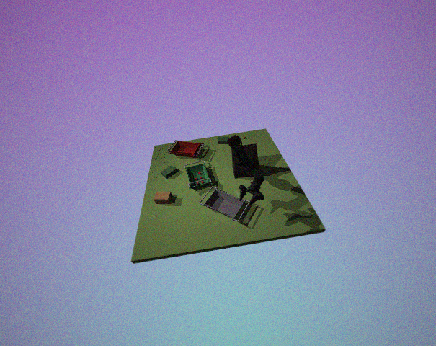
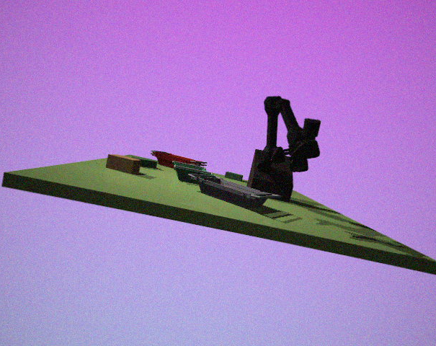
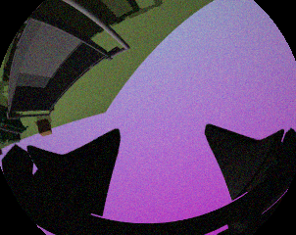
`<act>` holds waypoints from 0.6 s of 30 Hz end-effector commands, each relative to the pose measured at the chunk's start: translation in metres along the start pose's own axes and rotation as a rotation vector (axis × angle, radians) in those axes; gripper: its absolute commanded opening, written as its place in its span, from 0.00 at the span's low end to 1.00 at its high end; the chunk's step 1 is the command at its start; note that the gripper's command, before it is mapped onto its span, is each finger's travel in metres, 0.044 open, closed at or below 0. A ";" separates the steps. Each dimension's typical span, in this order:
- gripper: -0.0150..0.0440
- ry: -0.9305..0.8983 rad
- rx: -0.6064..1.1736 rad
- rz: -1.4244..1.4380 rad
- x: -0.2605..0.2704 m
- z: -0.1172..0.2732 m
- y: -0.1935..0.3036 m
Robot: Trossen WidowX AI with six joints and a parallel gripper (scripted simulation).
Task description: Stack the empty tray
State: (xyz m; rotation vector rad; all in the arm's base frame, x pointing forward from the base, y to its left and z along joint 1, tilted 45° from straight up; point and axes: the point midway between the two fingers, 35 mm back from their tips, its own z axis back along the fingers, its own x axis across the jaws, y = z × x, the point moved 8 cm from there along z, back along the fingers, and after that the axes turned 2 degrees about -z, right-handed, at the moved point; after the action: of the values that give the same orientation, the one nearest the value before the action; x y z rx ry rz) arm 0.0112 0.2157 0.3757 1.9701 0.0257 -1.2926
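Note:
The green tray [image 1: 192,171] [image 2: 186,173] stands on the table with several small red blocks inside. One wire bar [image 1: 200,182] appears to cross its top near the near end; the other bar [image 1: 197,163] shows at the far end, and whether it is swung out is hard to tell. The empty grey tray [image 1: 229,205] [image 2: 225,192] [image 3: 40,54] lies nearer the front, its bars out over its ends. An empty red tray [image 1: 188,148] [image 2: 166,159] is at the back. My gripper [image 1: 246,201] [image 3: 164,131] is open and empty, raised beside the grey tray's right end.
A brown block [image 1: 163,197] [image 2: 122,163] stands left of the trays. A dark green block [image 1: 170,171] [image 2: 145,161] lies left of the green tray, another green block [image 1: 223,140] [image 2: 233,175] behind the arm's base [image 1: 245,163]. A tiny red thing [image 1: 244,138] lies near the back edge.

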 end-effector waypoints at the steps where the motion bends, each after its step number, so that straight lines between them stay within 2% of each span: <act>1: 0.89 0.000 0.000 0.000 0.000 0.000 0.000; 12: 0.40 0.000 0.000 0.000 0.000 0.000 0.000; 18: 0.39 0.000 0.000 0.000 0.000 0.000 0.000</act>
State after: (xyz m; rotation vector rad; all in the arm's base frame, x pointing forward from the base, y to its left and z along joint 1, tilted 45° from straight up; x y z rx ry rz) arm 0.0112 0.2157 0.3757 1.9701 0.0257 -1.2926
